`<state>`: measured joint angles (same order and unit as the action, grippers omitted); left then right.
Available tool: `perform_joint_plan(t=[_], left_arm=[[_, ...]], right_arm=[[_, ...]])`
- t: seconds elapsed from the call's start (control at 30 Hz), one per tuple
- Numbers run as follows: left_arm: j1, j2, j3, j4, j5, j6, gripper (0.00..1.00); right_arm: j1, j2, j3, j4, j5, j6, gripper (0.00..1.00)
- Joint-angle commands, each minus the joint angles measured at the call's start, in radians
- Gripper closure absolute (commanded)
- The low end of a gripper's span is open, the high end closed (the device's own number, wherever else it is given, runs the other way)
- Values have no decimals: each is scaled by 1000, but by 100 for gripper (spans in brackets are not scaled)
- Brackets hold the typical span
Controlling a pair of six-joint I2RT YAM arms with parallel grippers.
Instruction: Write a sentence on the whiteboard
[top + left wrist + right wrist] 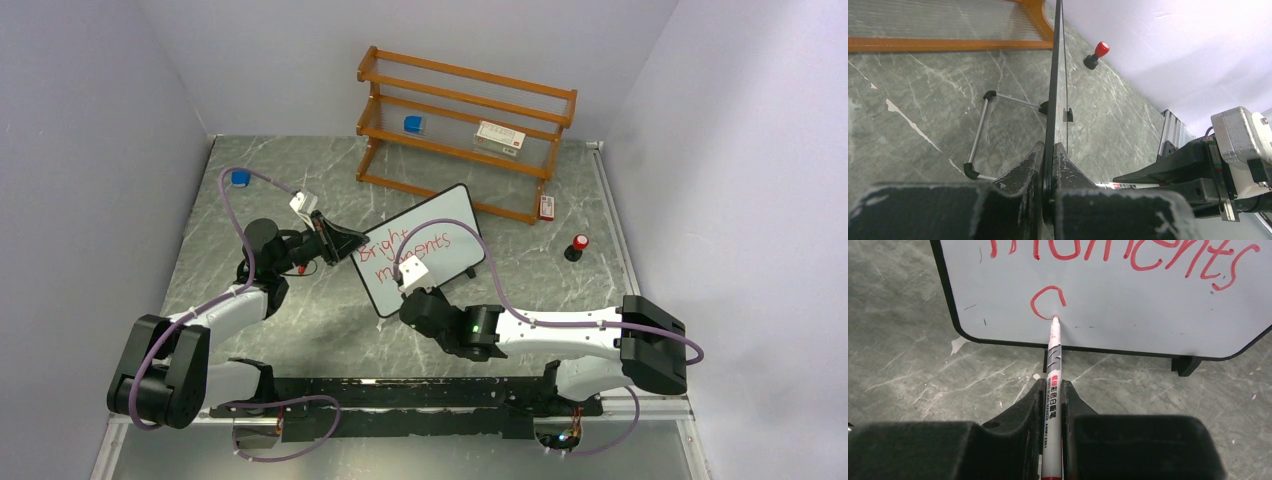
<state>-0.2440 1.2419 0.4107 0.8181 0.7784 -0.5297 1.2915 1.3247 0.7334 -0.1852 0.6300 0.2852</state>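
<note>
You have the left gripper [1050, 152] clamped on the whiteboard [440, 225] mid-table before the wooden shelf [440, 146], "Bright moments" written, right gripper [1053, 390] pinching the red marker [1054, 347], third line barely begun.

Grey marble-patterned tabletop [300, 155]; plain lavender walls [80, 150] — orange wooden shelf [445, 145] at back
</note>
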Motion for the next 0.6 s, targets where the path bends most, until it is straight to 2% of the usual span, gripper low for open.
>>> perform_joint_plan(t=[0.0,0.57], left_arm=[[-9,1,6,-40,-2,41,95],[-9,5,6,-37,-2,40,95]], right_arm=[[2,-10,5,33,56,16,100],[-21,-18,23,114,83,-4,100]])
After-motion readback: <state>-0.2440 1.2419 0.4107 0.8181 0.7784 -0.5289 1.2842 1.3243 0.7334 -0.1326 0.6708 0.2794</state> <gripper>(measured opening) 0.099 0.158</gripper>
